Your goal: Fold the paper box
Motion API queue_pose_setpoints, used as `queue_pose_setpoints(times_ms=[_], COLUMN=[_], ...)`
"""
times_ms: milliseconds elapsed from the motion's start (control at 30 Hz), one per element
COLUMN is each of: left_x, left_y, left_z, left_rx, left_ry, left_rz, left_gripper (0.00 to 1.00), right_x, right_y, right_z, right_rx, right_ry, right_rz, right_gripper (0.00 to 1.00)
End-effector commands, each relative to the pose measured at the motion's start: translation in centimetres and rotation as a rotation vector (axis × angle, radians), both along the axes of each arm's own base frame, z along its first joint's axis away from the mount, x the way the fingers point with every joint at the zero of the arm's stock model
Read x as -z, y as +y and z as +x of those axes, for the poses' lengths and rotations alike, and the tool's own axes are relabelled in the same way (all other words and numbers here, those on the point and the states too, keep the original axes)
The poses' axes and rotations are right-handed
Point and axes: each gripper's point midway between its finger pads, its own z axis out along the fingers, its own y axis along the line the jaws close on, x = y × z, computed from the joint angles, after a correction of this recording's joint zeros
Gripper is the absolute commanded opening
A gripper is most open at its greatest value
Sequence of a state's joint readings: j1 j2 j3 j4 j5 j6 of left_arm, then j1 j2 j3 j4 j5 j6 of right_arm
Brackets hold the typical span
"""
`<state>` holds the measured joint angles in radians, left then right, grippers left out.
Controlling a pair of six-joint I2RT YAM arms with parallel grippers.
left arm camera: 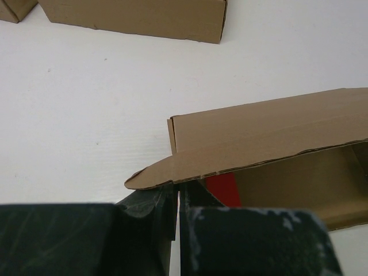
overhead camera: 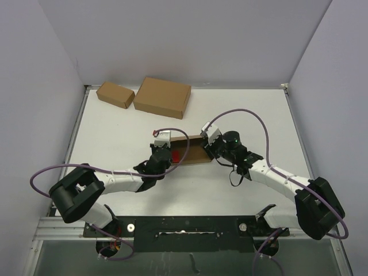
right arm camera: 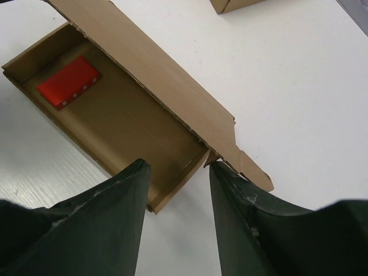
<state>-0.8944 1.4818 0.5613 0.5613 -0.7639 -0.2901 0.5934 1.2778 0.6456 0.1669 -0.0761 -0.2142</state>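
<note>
From above, the thin brown cardboard mailer box [overhead camera: 192, 152] has its left end covered by the left gripper [overhead camera: 167, 154] and its right end by the right gripper [overhead camera: 210, 150]. The flat red object [right arm camera: 69, 82] inside bears small white marks too fine to read; in the left wrist view the lid flap [left arm camera: 259, 138] and a finger hide most of it. That gripper's fingers [left arm camera: 144, 230] are blurred there, and whether card sits between them cannot be told. The larger thick brown cardboard box [left arm camera: 138, 17] and the smallest brown cardboard box [left arm camera: 12, 7] are cut off at that picture's top edge.
</note>
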Motion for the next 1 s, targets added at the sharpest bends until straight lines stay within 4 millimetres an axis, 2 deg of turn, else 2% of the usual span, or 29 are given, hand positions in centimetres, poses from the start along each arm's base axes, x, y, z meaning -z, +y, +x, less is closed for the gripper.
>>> queue_pose_setpoints(times_ms=[0, 233, 400, 533, 600, 767, 900, 967], left_x=[-0.6, -0.5, -0.4, -0.3, -0.4, -0.4, -0.5, -0.5], left_y=[-1.6, -1.8, -1.7, -1.8, -1.8, -1.9, -2.0, -2.0], left_z=[0.0, -0.1, -0.1, -0.1, -0.1, -0.2, -0.4, -0.4], left_rx=[0.031, 0.034, 0.035, 0.037, 0.039, 0.045, 0.051, 0.056], left_ry=[-0.009, -0.004, 0.002, 0.004, 0.006, 0.011, 0.011, 0.011], left_rz=[-0.045, -0.032, -0.026, -0.027, -0.027, -0.022, -0.024, -0.024], left_gripper=[0.00, 0.00, 0.00, 0.00, 0.00, 0.00, 0.00, 0.00], right_x=[-1.0, -1.0, -1.4, -2.0, -2.1, -4.1, -6.2, -7.2], right_y=[-0.5, -2.2, -3.7, -3.8, -3.6, -3.4, -4.6, -4.6], right_z=[-0.2, -0.4, -0.9, -2.5, -4.1, -8.4, -8.7, -8.4], right_rx=[-0.022, -0.013, -0.021, -0.121, -0.228, -0.508, -0.527, -0.550], right_ry=[-0.016, 0.042, 0.041, 0.039, 0.066, 0.090, 0.044, 0.009], right_rz=[0.005, 0.010, -0.016, -0.047, -0.073, -0.104, -0.143, -0.153], right_gripper=[0.47, 0.57, 0.61, 0.65, 0.67, 0.67, 0.66, 0.67])
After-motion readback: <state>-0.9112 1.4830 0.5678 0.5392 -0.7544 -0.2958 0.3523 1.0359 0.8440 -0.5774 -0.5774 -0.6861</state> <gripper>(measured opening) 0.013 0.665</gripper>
